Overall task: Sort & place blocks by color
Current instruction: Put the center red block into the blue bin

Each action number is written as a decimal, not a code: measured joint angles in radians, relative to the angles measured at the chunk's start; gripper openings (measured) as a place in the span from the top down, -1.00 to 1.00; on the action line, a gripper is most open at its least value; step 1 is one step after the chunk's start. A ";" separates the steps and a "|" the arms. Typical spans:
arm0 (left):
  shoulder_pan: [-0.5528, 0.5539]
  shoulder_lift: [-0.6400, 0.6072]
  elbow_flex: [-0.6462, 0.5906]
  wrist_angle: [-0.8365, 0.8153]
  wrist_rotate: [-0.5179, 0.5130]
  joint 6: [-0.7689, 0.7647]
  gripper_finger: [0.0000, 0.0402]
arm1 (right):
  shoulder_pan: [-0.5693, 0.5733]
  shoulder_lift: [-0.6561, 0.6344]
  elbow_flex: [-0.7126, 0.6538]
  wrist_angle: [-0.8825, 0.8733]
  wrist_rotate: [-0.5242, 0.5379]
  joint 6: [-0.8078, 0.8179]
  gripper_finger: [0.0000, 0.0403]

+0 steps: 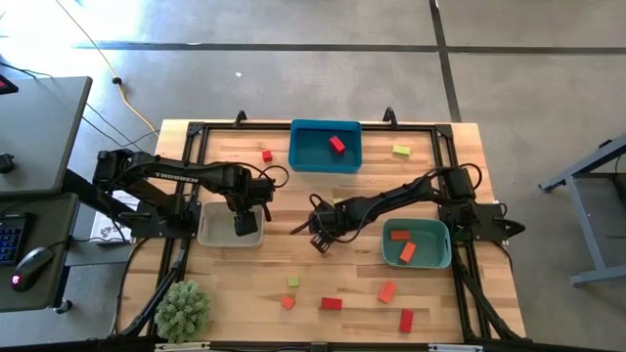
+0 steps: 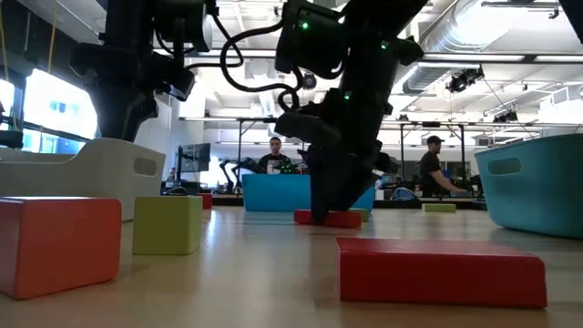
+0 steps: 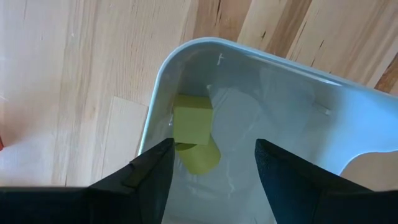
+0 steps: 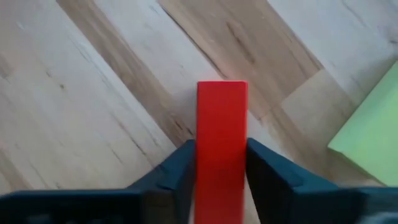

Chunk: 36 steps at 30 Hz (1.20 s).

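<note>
right end effector (image 4: 219,171) clamped on red oblong block (image 4: 221,134) low at tabletop (image 1: 245,293) centre | risk: I see yellow-green block (image 4: 367,140) just beside, lift may nudge it | left end effector (image 3: 211,165) apart over beige tray (image 3: 292,99), yellow-green blocks (image 3: 193,124) inside

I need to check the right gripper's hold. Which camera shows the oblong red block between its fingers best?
The right wrist view: the oblong red block fills the gap between the right gripper fingers. The low view shows it at table level beneath the arm; the high view hides it; the left wrist view misses it.
</note>
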 joint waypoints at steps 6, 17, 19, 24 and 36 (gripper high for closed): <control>0.000 0.000 0.000 -0.004 0.003 0.018 -0.06 | 0.000 -0.003 0.000 0.002 -0.010 0.019 0.65; 0.000 -0.004 0.000 -0.005 0.003 0.060 -0.06 | -0.012 0.000 0.137 -0.135 -0.028 -0.004 0.65; 0.000 -0.019 0.000 -0.005 0.003 0.061 -0.06 | -0.019 0.000 0.165 -0.156 -0.021 -0.011 0.65; 0.000 -0.079 0.001 -0.004 0.003 0.071 -0.06 | -0.049 0.000 0.251 -0.202 -0.011 -0.080 0.65; 0.044 -0.234 0.001 0.031 -0.001 0.019 -0.06 | -0.232 -0.004 0.498 -0.291 0.046 -0.427 0.65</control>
